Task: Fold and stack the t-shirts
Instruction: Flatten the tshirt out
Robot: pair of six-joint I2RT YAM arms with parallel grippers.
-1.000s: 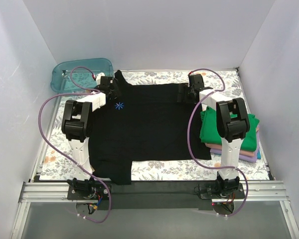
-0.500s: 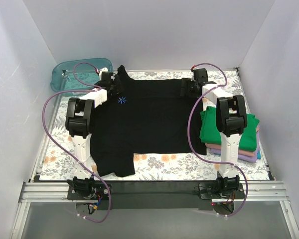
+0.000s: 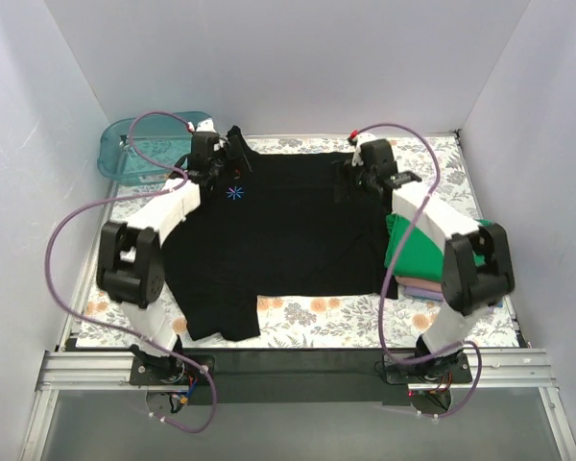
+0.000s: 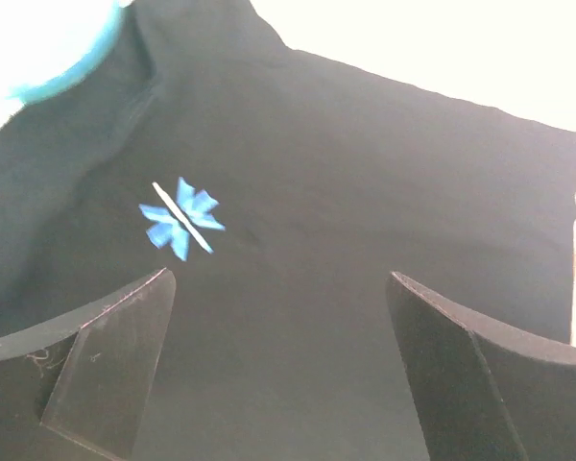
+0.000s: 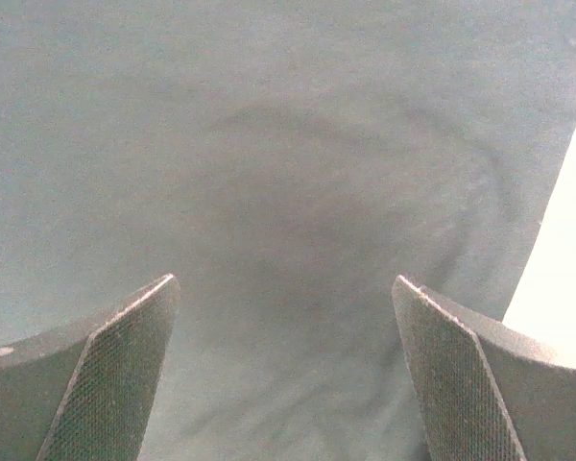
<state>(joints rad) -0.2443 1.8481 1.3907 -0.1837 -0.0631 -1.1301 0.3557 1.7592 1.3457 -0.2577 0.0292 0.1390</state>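
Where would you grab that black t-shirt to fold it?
I'd pinch the black t-shirt along its near edge, near each corner, coming down from above. It lies flat and spread out, so only an edge gives something to pinch, and the left hand and right hand hang open over it.

The top view is evenly lit and sharp except for the blurred moving arms, with soft shadows. Both wrist views blow out to white past the black shirt (image 4: 365, 192) (washed grey and hazy in the right one), and the near fingers (image 4: 106, 375) blur.
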